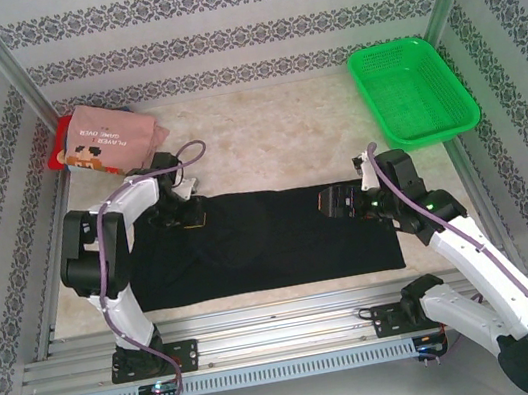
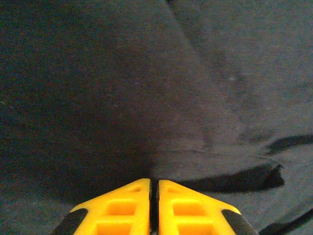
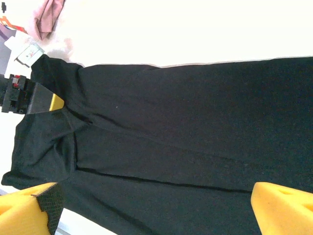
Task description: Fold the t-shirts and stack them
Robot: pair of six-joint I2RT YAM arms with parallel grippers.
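A black t-shirt (image 1: 262, 243) lies spread flat across the middle of the table, partly folded lengthwise. My left gripper (image 1: 189, 215) is at the shirt's far left corner, jaws together with black cloth (image 2: 161, 98) puckering into the tips (image 2: 153, 183). My right gripper (image 1: 331, 201) hovers open over the shirt's right part, its yellow fingers (image 3: 281, 205) wide apart above a long fold line in the cloth (image 3: 171, 147). A folded pink t-shirt (image 1: 112, 137) with white lettering rests at the back left on a red one (image 1: 56, 153).
A green mesh basket (image 1: 414, 91) stands at the back right, beside the metal frame post. Bare table surface (image 1: 266, 146) stretches between the pink shirt and the basket. The aluminium rail (image 1: 267, 334) runs along the near edge.
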